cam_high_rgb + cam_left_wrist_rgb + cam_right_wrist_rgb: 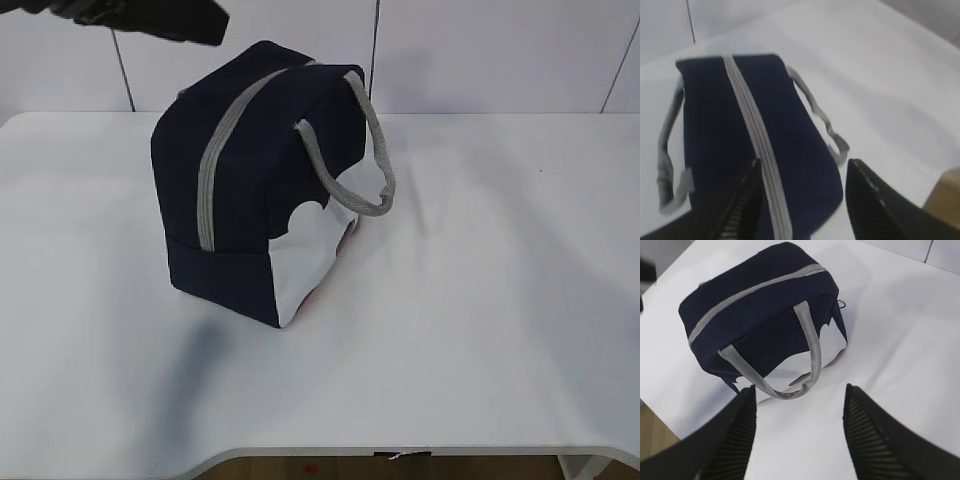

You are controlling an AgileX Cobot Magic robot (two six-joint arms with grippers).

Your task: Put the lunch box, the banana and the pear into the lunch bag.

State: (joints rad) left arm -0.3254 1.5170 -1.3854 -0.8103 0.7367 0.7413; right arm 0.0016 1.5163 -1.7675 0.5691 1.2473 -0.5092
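Observation:
The navy lunch bag (pixel 250 170) stands on the white table, its grey zipper strip (pixel 212 170) running shut over the top and a grey handle (pixel 378 150) hanging on its right side. My left gripper (pixel 805 165) is open, held above the bag (pixel 795 130) with the zipper strip (pixel 752 120) near its left finger. My right gripper (pixel 800 389) is open above bare table, just in front of the bag's handle (pixel 812 347); the bag (pixel 765 305) lies beyond it. A metal ring (pixel 841 303) shows at the bag's far end. The lunch box, banana and pear are out of view.
The left arm (pixel 150 18) hangs over the bag at the top left of the exterior view. The white table (pixel 480 300) stretches round the bag, with its front edge (pixel 400 452) low in the view. A panelled wall stands behind.

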